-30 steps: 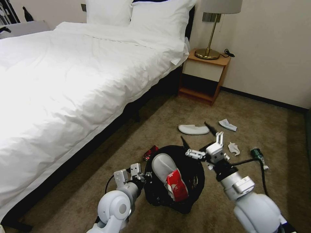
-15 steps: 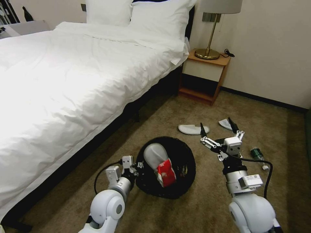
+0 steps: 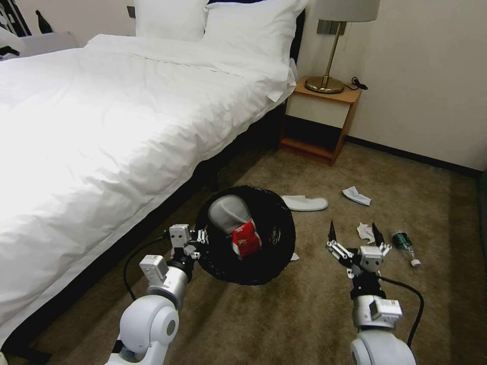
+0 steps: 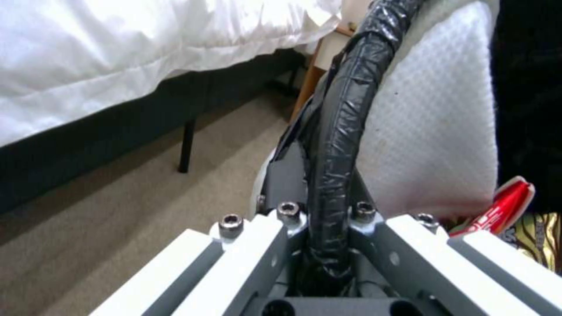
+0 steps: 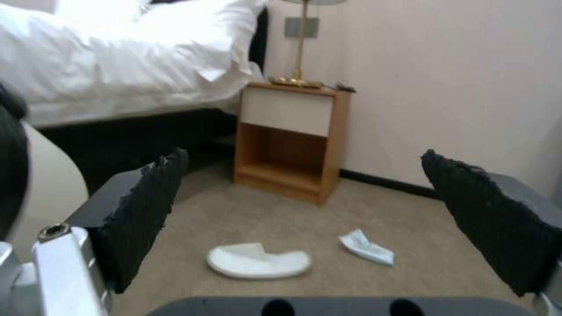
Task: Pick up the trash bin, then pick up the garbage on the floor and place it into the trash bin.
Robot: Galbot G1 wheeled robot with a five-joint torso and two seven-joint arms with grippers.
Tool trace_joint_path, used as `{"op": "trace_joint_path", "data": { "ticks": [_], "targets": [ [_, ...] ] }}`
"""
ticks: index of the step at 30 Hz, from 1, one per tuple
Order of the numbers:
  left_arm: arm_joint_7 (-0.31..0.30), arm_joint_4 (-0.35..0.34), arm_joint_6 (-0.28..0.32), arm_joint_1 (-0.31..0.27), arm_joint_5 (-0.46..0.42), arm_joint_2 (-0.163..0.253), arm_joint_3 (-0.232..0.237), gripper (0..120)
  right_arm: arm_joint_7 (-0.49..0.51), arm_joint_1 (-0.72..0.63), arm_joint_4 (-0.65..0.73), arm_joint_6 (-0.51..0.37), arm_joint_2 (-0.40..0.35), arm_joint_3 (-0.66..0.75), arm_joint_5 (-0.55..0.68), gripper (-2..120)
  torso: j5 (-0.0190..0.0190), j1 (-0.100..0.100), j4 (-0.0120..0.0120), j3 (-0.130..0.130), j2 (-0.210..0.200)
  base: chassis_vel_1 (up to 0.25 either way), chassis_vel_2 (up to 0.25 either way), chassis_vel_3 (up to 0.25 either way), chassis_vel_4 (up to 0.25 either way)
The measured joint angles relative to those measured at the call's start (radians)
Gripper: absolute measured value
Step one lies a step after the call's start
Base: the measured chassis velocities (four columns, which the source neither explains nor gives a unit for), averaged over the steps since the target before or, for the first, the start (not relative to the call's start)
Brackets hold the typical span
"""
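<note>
Bin lifted on my left, right gripper empty.
Head: my left gripper (image 3: 199, 242) clamps the trash bin (image 3: 276, 248) rim beside the bed (image 3: 101, 132), a slipper (image 3: 227, 213) inside; right gripper (image 3: 354, 234) spread above carpet. Left wrist: fingers pinch the rim. Right wrist: another slipper (image 5: 257, 262) and a tissue (image 5: 366, 248) lie ahead.

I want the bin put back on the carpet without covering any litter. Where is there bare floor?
Bare carpet lies near the robot, between the trash bin in the left hand and the open right hand. It is crowded farther off: slipper, tissues, crumpled tissue, green bottle.
</note>
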Motion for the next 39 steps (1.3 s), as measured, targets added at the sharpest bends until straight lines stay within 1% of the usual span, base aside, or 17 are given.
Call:
{"op": "trace_joint_path", "data": {
  "ticks": [3, 8, 10, 17, 21, 27, 31, 34, 39],
  "targets": [
    [0.0, 0.0, -0.002, -0.003, -0.007, 0.007, 0.004, 0, 0.002, -0.01, -0.028, 0.021, 0.011, 0.01, -0.009, 100, 0.0002, 0.0, 0.0, 0.0, 0.0, 0.0, 0.0, 0.0, 0.0],
    [-0.003, 0.005, -0.002, -0.005, -0.01, 0.007, 0.012, 0, -0.001, -0.015, -0.051, 0.039, 0.018, 0.014, -0.027, 100, 0.0002, 0.0, 0.0, 0.0, 0.0, 0.0, 0.0, 0.0, 0.0],
    [-0.007, 0.015, -0.002, -0.001, -0.011, 0.003, 0.024, 0, -0.01, -0.018, -0.069, 0.05, 0.019, 0.013, -0.046, 100, 0.0002, 0.0, 0.0, 0.0, 0.0, 0.0, 0.0, 0.0, 0.0],
    [-0.012, 0.03, 0.001, 0.009, -0.005, -0.002, 0.036, 0, -0.016, -0.015, -0.083, 0.055, 0.019, 0.008, -0.061, 100, 0.0002, 0.0, 0.0, 0.0, 0.0, 0.0, 0.0, 0.0, 0.0],
    [-0.025, 0.033, 0.026, 0.018, 0.0, -0.003, 0.042, 0, -0.026, 0.004, -0.103, 0.055, 0.021, 0.008, -0.072, 100, 0.0002, 0.0, 0.0001, 0.0, 0.0, 0.0, 0.0, 0.0, 0.0],
    [-0.031, 0.038, 0.04, 0.024, 0.003, -0.006, 0.046, 0, -0.027, 0.023, -0.129, 0.061, 0.022, 0.002, -0.093, 100, 0.0002, 0.0, 0.0001, 0.0, 0.0, -0.014, 0.006, 0.024, -0.003],
    [-0.036, 0.041, 0.045, 0.03, 0.005, -0.009, 0.05, 0, -0.027, 0.029, -0.139, 0.066, 0.022, 0.001, -0.1, 100, 0.0001, 0.0, 0.0001, 0.0, 0.0, -0.153, 0.024, 0.12, -0.019],
    [-0.041, 0.044, 0.05, 0.037, 0.006, -0.015, 0.059, 0, -0.019, 0.038, -0.149, 0.067, 0.025, 0.0, -0.11, 100, 0.0001, 0.0, 0.0, 0.0, 0.0, -0.213, 0.053, 0.237, -0.069],
    [-0.043, 0.044, 0.056, 0.045, 0.007, -0.019, 0.066, 0, -0.01, 0.048, -0.155, 0.067, 0.028, -0.001, -0.111, 100, 0.0004, 0.0, 0.0, 0.0, 0.0, -0.265, 0.156, 0.258, -0.172]
  ]
}}
